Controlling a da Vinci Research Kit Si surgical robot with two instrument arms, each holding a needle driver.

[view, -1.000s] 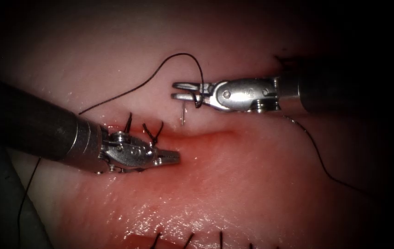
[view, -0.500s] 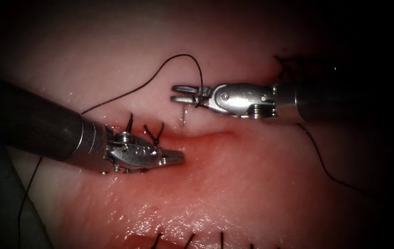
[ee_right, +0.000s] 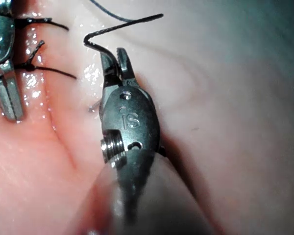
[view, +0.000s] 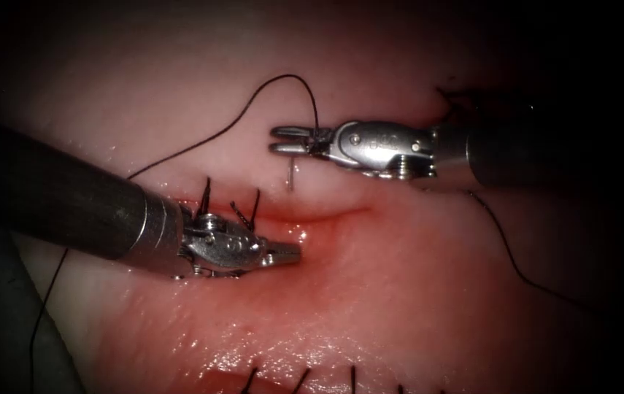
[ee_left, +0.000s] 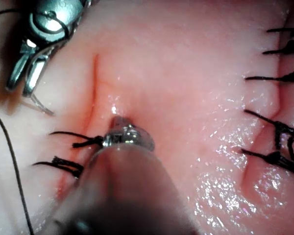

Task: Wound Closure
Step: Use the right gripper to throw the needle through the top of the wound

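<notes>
The right tool (view: 287,140) is gripping the needle (view: 293,172) near its thread (view: 253,109) end, the left tool (view: 286,255) is resting closed and empty beside the cut (view: 326,216); a loosening grip risks dropping the needle.

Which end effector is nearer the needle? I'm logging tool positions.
Right. The right end effector grips the needle near its thread end, the needle hanging down at the tissue above the cut. The left end effector sits apart, below it, holding nothing.

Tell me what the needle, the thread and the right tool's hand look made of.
Needle: thin bright metal, glinting, held by the right tool's hand above the cut.
Thread: dark, matte, limp strand, likely suture filament.
Hand: polished steel-like metal, with sharp highlights and a screw.
</notes>
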